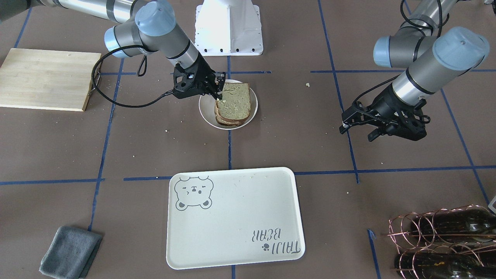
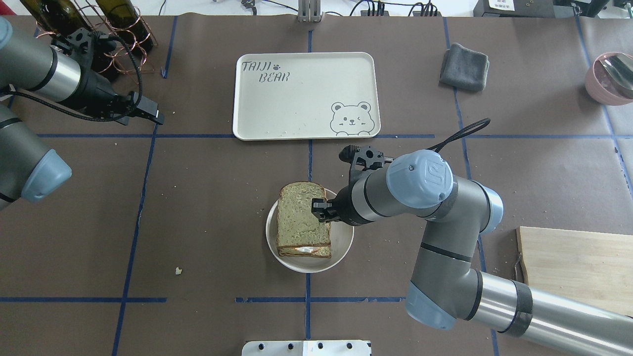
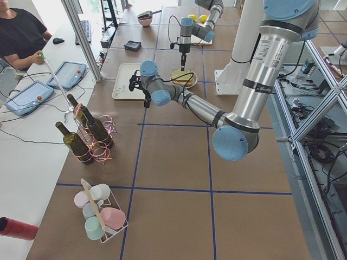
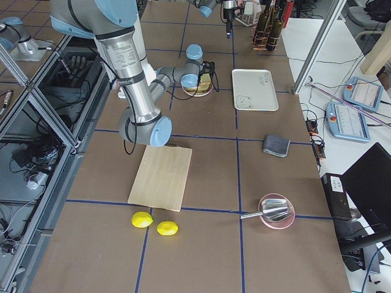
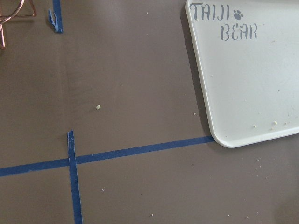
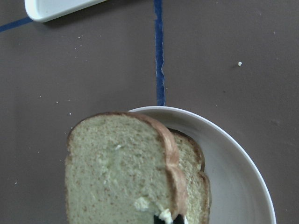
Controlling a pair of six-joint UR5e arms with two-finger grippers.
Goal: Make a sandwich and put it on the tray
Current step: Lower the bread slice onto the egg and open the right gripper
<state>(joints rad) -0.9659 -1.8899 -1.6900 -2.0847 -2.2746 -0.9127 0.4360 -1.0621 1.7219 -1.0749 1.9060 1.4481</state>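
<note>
The sandwich (image 2: 302, 217) lies on a small round cream plate (image 2: 341, 247) at the table's middle, with a strip of white egg (image 2: 304, 250) showing between the slices. My right gripper (image 2: 319, 207) is shut on the edge of the top slice (image 1: 234, 99), which sits tilted over the lower slice. In the right wrist view the fingertips (image 6: 161, 218) pinch the crust of the top slice (image 6: 117, 172). The cream tray (image 2: 306, 94) with the bear drawing lies empty beyond the plate. My left gripper (image 1: 356, 131) is open and empty, hovering off to the tray's side.
A wooden cutting board (image 2: 578, 267) lies by the right arm. A grey cloth (image 2: 465, 66) is beside the tray. A copper rack of wine bottles (image 2: 113, 34) stands behind the left gripper. A pink bowl (image 2: 610, 79) is at the far right edge.
</note>
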